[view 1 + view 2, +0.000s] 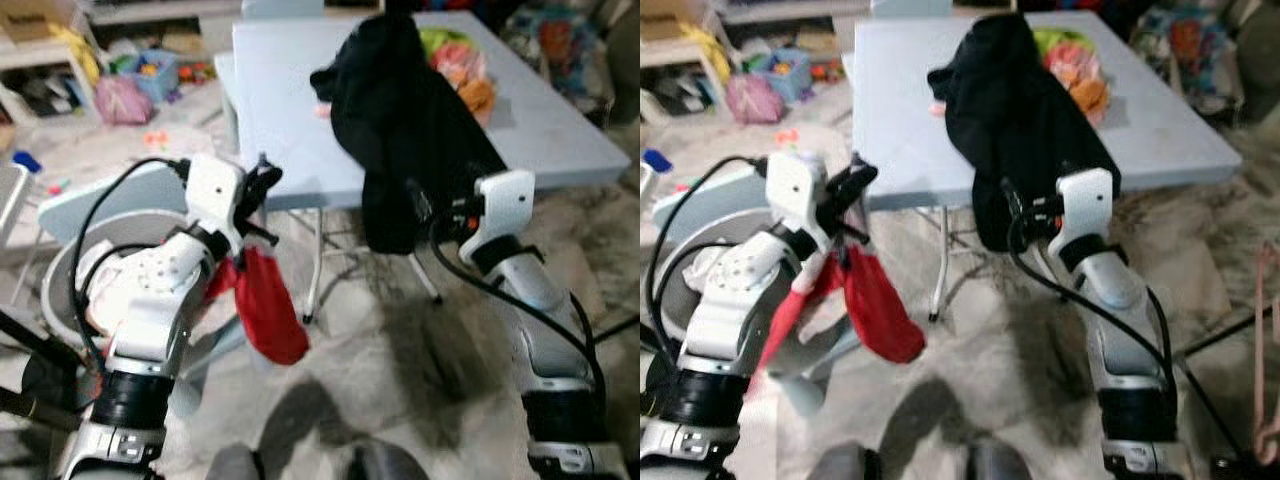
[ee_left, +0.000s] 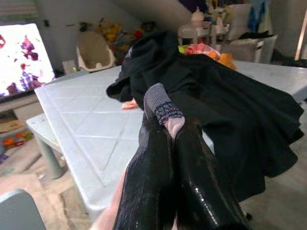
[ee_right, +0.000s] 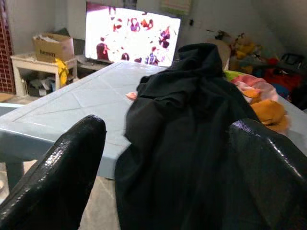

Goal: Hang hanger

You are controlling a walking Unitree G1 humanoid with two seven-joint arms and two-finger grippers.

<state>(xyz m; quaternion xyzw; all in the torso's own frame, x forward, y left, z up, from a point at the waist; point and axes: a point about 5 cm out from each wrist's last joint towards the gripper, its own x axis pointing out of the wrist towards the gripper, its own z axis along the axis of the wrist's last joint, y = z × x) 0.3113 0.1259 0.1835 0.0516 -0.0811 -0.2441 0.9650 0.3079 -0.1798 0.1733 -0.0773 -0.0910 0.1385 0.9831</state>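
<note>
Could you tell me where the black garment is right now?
The black garment lies heaped on the grey table, draping over its near edge, just ahead of the right gripper.

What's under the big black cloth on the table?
The black cloth lies on the grey table and droops over its front edge. Colourful clothes poke out behind it. Whatever else lies beneath is covered, so I cannot tell.

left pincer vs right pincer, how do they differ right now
The left pincer is shut, its fingers pinching a small piece of pink and grey fabric; the right pincer is open and holds nothing. A red cloth hangs below the left one, while the right one faces the black garment draped over the table edge. Both have glossy black fingers and point toward the table.
</note>
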